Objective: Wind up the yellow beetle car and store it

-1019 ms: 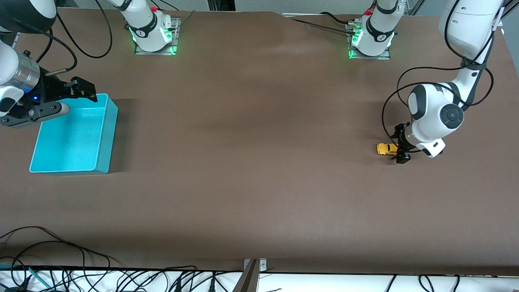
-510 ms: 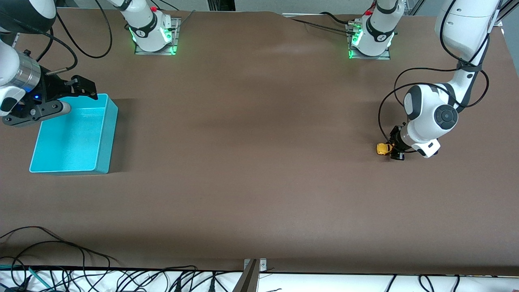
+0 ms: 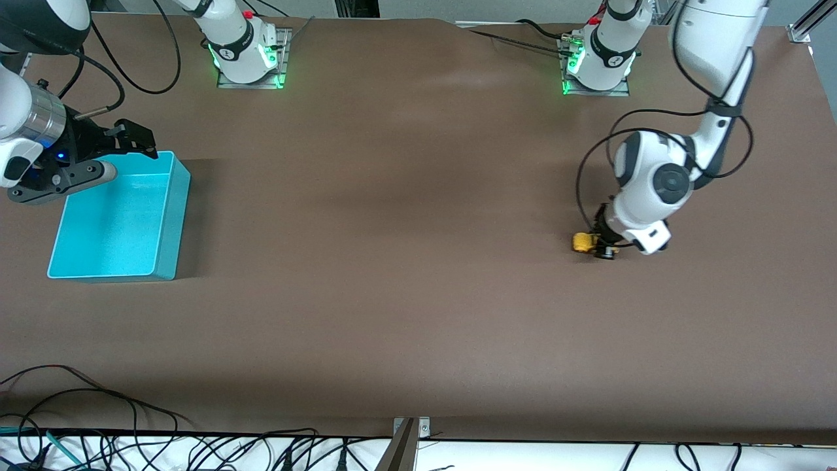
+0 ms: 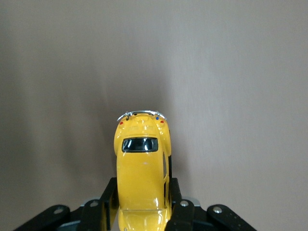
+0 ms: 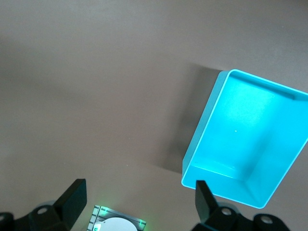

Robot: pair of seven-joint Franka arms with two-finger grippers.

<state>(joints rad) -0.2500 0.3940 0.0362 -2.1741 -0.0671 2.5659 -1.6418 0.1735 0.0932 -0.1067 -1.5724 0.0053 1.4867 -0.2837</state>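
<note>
The yellow beetle car (image 3: 582, 242) sits low at the brown table toward the left arm's end. My left gripper (image 3: 600, 247) is shut on it. In the left wrist view the car (image 4: 141, 163) sticks out from between the black fingers (image 4: 109, 202), which press on both its sides, and my left gripper (image 4: 142, 204) holds its nearer end. My right gripper (image 3: 134, 139) hangs open over the farther rim of the turquoise bin (image 3: 175, 216), with nothing in it. The right wrist view shows my right gripper (image 5: 139, 192) above bare table beside the bin (image 5: 207, 125).
Two arm bases with green lights stand along the table's farther edge, the right arm's (image 3: 248, 55) and the left arm's (image 3: 598, 62). Loose cables (image 3: 98, 399) lie at the edge nearest the camera. The turquoise bin holds nothing.
My left gripper has shut on the yellow car and moved with it along the table toward the right arm's end. The right arm has stayed where it was.
</note>
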